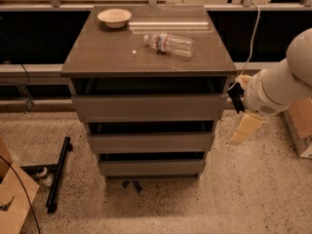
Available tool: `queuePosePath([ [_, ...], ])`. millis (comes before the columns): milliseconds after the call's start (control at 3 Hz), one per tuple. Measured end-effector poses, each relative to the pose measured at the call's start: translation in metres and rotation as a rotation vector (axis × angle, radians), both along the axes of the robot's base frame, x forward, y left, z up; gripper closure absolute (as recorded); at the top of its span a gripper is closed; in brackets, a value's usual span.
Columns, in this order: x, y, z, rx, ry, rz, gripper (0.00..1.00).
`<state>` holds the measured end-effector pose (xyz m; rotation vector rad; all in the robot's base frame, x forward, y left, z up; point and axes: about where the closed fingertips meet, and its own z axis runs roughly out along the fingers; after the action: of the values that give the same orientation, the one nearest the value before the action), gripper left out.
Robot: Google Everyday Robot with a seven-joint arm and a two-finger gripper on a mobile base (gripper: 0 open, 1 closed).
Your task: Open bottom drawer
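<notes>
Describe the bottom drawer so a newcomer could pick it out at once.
Find the grey-brown three-drawer cabinet in the middle, with the robot's gripper hanging beside its right edge. The bottom drawer is the plain, handleless flat front nearest the speckled floor. It looks narrower than the middle drawer and top drawer above it.

The place looks like a robotics lab or test area: a lone grey-brown cabinet (pixel 146 57) stands on a speckled floor (pixel 243 199), with a loose cable (pixel 252 38), a cardboard box (pixel 12 204) and a black bar (pixel 58 179) lying about. The robot's gripper (pixel 242 118) hangs just right of the cabinet.
</notes>
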<state>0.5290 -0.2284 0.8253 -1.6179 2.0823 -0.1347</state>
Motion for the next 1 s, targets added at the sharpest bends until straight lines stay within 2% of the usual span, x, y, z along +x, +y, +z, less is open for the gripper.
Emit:
queuePosePath([
  [333, 0.0, 0.0, 0.0, 0.0, 0.0, 0.0, 0.0],
  [667, 0.011, -0.01, -0.023, 0.006, -0.015, -0.004, 0.0],
  [1000, 0.032, -0.02, -0.054, 0.06, -0.017, 0.014, 0.0],
])
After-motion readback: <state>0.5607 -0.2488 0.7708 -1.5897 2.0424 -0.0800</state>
